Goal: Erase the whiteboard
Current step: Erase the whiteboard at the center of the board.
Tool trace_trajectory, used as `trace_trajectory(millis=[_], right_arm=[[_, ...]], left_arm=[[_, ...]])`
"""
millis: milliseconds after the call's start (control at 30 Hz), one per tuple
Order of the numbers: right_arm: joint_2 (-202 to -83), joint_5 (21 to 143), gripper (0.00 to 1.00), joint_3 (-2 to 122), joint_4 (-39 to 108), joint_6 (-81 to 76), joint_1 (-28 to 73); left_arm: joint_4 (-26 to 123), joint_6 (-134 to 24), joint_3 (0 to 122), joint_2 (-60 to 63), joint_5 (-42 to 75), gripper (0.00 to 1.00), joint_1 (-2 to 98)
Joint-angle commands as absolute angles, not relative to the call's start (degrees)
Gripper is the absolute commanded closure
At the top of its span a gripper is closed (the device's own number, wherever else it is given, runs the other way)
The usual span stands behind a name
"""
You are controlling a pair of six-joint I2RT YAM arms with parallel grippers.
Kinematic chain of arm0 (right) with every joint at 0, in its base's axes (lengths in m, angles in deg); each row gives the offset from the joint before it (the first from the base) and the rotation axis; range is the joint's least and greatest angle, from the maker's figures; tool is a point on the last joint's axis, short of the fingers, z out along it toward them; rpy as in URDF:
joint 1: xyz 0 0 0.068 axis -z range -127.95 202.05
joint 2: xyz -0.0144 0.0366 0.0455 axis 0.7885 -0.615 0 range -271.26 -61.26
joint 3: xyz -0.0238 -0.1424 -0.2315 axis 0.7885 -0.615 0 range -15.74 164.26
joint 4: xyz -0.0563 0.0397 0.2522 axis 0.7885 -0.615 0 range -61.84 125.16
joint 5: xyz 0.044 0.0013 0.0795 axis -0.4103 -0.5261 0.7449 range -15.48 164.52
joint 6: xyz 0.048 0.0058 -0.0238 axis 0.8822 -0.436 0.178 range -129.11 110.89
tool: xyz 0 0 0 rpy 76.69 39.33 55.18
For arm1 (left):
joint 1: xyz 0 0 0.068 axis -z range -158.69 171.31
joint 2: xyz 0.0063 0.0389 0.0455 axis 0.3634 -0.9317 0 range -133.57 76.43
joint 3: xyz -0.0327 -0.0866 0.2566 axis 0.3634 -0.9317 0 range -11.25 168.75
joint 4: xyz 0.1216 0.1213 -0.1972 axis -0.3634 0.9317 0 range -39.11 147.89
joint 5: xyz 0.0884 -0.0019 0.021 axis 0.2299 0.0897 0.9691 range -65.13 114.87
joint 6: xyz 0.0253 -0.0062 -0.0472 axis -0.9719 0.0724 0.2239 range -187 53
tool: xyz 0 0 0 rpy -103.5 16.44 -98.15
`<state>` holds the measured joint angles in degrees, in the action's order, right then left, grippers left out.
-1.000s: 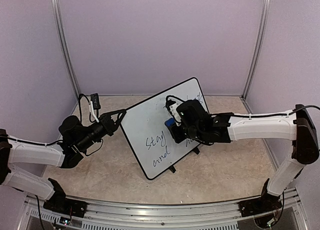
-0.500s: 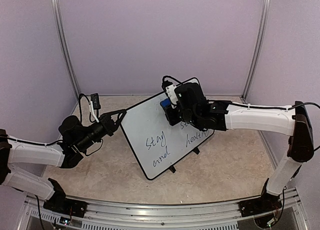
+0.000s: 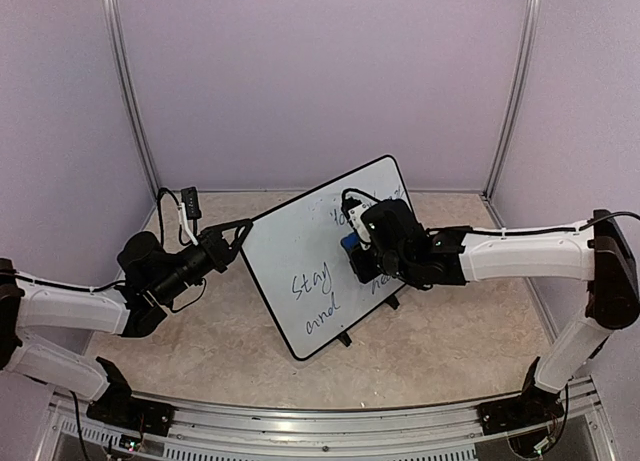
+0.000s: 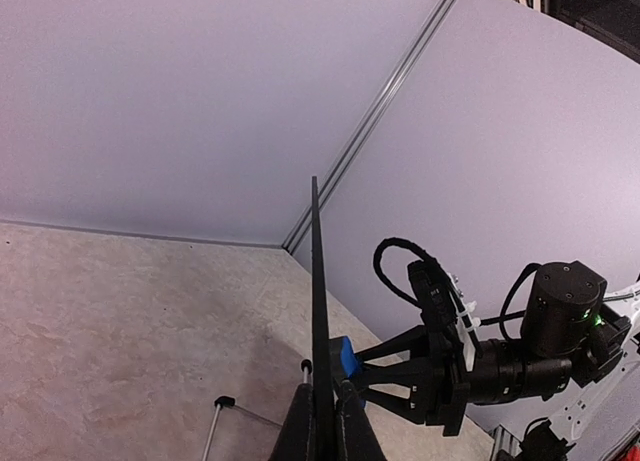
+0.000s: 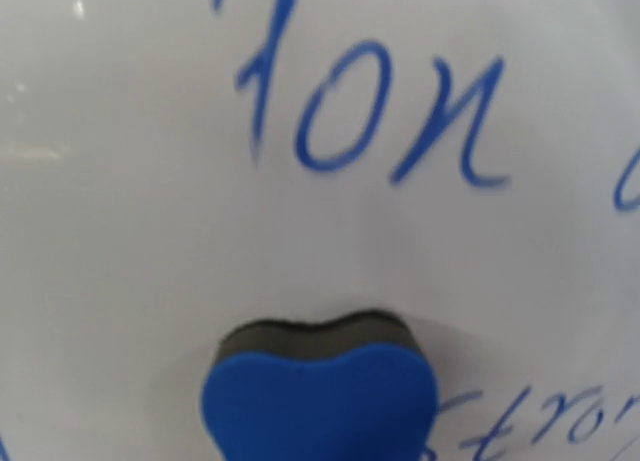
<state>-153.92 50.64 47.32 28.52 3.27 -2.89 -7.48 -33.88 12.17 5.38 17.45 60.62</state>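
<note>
Clamped on the eraser [image 3: 349, 243], the right gripper [image 3: 355, 254] has swept back down the whiteboard [image 3: 288, 243], its edge pinched by the left gripper [image 3: 243, 231]; writing [image 5: 370, 116] above it remains.

You are working in a robotics lab cell, an enclosed test bench built for recording. Plain lavender panels [image 3: 320, 81] close it in across the back and down both sides of the overhead frame. Slim metal posts [image 3: 128, 91] join them at the upper left and upper right. The work surface is a beige stone-patterned tabletop [image 3: 230, 331], edged along the bottom of the frame by a slotted aluminium rail [image 3: 320, 428]. The left arm [image 3: 70, 311] and the right arm [image 3: 520, 253], both white and black, are bolted at the lower corners. A whiteboard [image 3: 300, 241] stands mid-frame between them as a staged prop.
</note>
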Motion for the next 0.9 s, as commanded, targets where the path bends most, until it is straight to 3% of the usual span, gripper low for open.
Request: trace_trajectory(millis=[0,300,700,867], right_arm=[[-157.49,51.29,0.77,54.30,29.17,-0.53,-1.69],[-160.90,52.94,0.77,63.38,29.09,-3.64,0.47],[-155.59,58.08,0.77,45.70,32.42,4.70,0.55],[-154.26,56.57,0.77,45.10,32.82,4.18,0.50]], left_arm=[[-10.73,-37.21,13.13,5.09,6.83,1.00,62.53],[-10.20,-37.50,13.09,5.51,7.23,1.00,62.53],[-10.73,-37.25,13.34,4.27,6.74,1.00,62.53],[-11.56,-36.81,13.43,3.51,6.27,1.00,62.59]])
